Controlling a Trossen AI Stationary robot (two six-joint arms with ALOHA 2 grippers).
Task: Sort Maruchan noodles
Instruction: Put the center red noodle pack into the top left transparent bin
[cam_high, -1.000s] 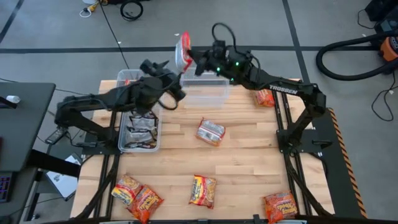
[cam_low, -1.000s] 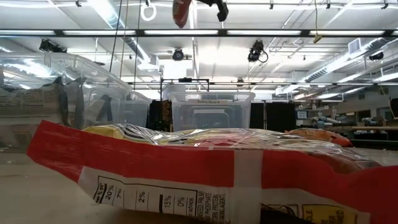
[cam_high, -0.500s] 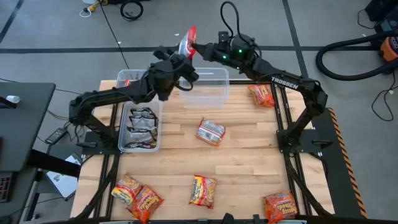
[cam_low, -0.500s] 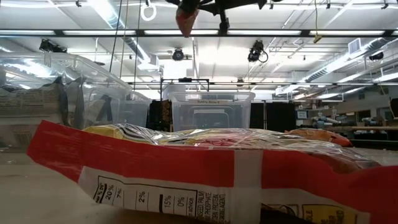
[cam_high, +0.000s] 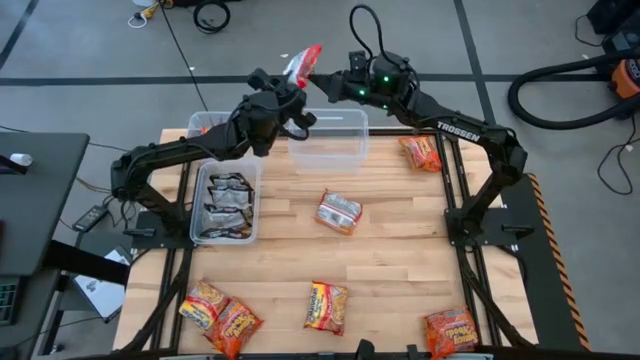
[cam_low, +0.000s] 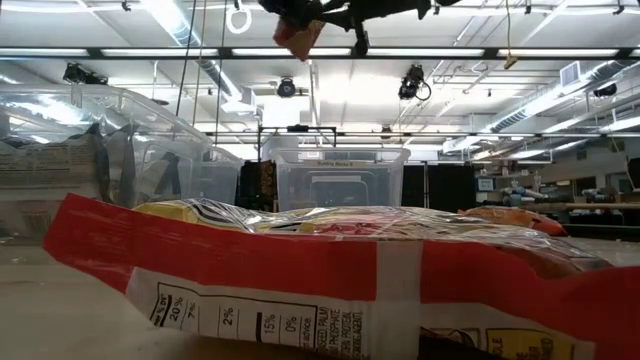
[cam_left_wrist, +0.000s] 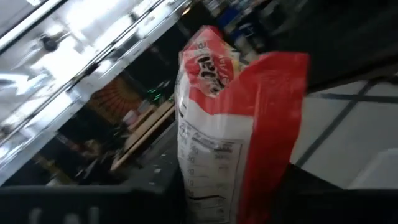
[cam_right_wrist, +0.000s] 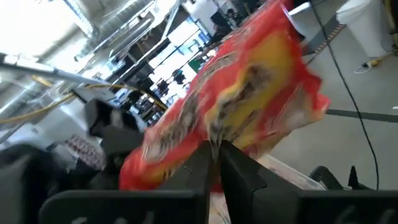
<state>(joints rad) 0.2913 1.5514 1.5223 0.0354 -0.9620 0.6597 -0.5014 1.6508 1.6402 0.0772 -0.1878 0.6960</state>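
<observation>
"TROSSEN" reads on the right arm in the high view, and the packet lying close to the low camera (cam_low: 330, 290) shows a nutrition panel with "20%", "2%", "15%". The held noodle packet (cam_high: 302, 62) is red and yellow, crinkly, white on the back with small print, up in the air just past the desk's (cam_high: 400, 260) far edge. The right pincer (cam_high: 322, 80) pinches one edge; the left pincer (cam_high: 287, 96) is on it too, can't tell how tight. Other orange-red packets lie on the desk, and silver-black ones (cam_high: 225, 205) sit in the clear bin (cam_high: 195, 238).
</observation>
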